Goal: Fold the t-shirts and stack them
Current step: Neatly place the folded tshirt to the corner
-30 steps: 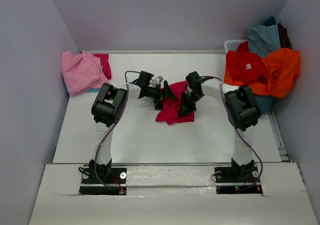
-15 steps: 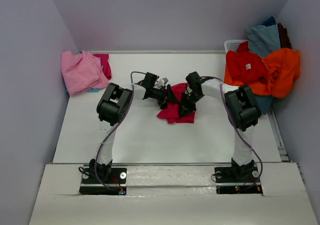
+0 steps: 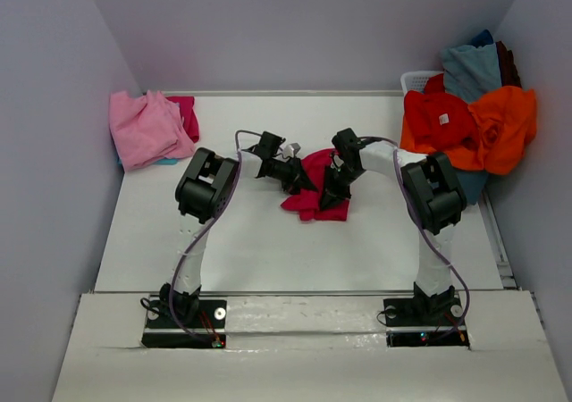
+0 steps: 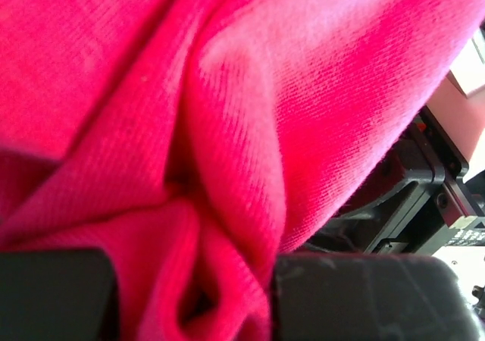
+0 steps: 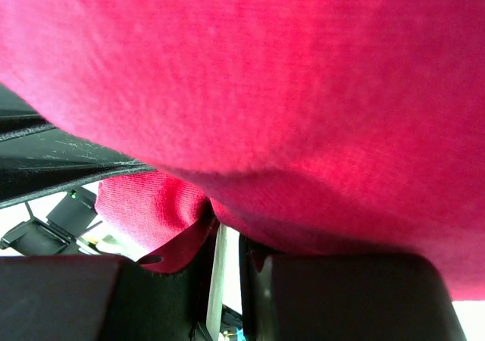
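A crumpled crimson-magenta t-shirt (image 3: pixel 313 196) lies mid-table. My left gripper (image 3: pixel 299 180) sits at its left edge, and my right gripper (image 3: pixel 332 186) at its right edge. In the left wrist view a bunched fold of this t-shirt (image 4: pixel 227 129) fills the frame, and the left gripper (image 4: pixel 193 284) is shut on it. In the right wrist view the same t-shirt (image 5: pixel 288 91) drapes over the right gripper (image 5: pixel 227 273), which is shut on a thin hem. Other t-shirts lie apart: light pink (image 3: pixel 143 127), red (image 3: pixel 438 121), orange (image 3: pixel 502 125), grey-blue (image 3: pixel 470 68).
A white basket (image 3: pixel 416 80) at the back right holds the piled shirts, which spill over its rim. A darker magenta garment (image 3: pixel 187 114) lies beside the pink one at the back left. Walls close in on the left, right and back.
My left gripper has slid right onto the crimson t-shirt's left edge and closed from wide open onto the fabric. The right gripper has kept its hold and place.
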Action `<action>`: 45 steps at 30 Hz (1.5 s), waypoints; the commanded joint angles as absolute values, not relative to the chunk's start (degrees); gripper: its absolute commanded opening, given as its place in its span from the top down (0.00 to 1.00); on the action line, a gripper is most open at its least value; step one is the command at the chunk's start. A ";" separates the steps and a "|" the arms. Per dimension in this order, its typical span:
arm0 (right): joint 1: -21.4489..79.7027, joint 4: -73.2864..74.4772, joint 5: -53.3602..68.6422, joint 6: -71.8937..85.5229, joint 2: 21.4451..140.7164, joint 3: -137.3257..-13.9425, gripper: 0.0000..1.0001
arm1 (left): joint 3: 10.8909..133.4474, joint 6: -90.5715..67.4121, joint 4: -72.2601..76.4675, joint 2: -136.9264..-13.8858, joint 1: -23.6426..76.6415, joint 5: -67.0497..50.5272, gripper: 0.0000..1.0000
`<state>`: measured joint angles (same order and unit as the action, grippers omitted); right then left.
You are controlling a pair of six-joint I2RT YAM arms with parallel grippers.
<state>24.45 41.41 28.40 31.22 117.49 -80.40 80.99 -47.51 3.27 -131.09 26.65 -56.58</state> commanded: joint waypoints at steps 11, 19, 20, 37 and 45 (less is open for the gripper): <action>24.96 44.64 14.42 29.88 108.73 -84.72 0.43 | 89.03 -28.32 -18.98 -130.71 29.36 -34.58 0.94; 24.96 47.64 7.04 31.81 105.21 -87.36 0.41 | 87.28 -25.40 -20.39 -123.23 25.66 -22.16 0.94; 24.96 47.90 6.34 31.82 105.21 -87.54 0.41 | 86.49 -24.97 -20.56 -121.48 24.79 -20.06 0.94; 24.96 49.57 7.03 32.34 107.49 -86.75 0.41 | 88.76 -18.90 -23.38 -109.34 16.79 1.73 0.94; 24.96 50.89 6.95 31.82 107.40 -85.78 0.43 | 90.79 -19.07 -23.82 -109.42 10.37 0.97 0.94</action>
